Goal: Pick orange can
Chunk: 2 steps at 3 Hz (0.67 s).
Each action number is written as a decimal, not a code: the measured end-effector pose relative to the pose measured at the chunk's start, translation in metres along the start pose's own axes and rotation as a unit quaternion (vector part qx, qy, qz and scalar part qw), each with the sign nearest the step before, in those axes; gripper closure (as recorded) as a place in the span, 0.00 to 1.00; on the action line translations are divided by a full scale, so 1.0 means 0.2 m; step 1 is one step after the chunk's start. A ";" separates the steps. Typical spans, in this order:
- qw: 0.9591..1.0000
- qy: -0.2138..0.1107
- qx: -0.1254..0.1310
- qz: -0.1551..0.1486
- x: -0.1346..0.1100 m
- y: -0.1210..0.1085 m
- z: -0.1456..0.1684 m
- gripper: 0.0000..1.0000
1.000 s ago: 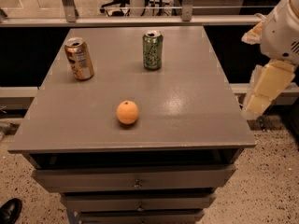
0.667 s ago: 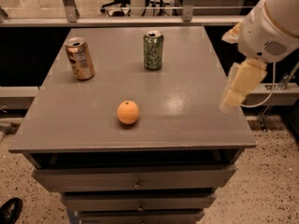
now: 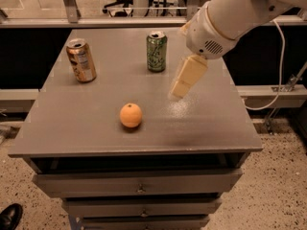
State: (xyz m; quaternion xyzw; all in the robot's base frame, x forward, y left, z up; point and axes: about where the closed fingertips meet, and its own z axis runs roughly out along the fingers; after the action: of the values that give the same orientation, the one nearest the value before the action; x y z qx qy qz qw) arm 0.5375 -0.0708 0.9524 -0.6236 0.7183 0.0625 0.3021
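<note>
The orange can (image 3: 81, 60), copper-orange with a pale label patch and a silver top, stands upright at the back left of the grey table (image 3: 211, 128). My gripper (image 3: 179, 90) hangs from the white arm, which comes in from the upper right. It is over the table's middle right, well to the right of the orange can and just right of the green can (image 3: 157, 51). It holds nothing that I can see.
A round orange fruit (image 3: 131, 115) lies near the table's front centre. The green can stands at the back centre. Drawers (image 3: 139, 188) sit under the tabletop. A white cable (image 3: 280, 66) hangs at the right. A black shoe (image 3: 9, 216) is on the floor, bottom left.
The arm has swung left from beyond the table's right edge to over its middle right. The cans and the fruit have not moved.
</note>
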 end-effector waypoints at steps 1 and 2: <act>1.000 0.000 0.000 0.000 0.00 0.00 0.00 0.00; 1.000 -0.020 0.008 0.004 -0.07 -0.01 0.05 0.00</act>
State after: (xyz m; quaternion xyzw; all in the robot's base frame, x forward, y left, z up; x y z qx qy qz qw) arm 0.5429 -0.0544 0.9512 -0.6168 0.7151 0.0708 0.3213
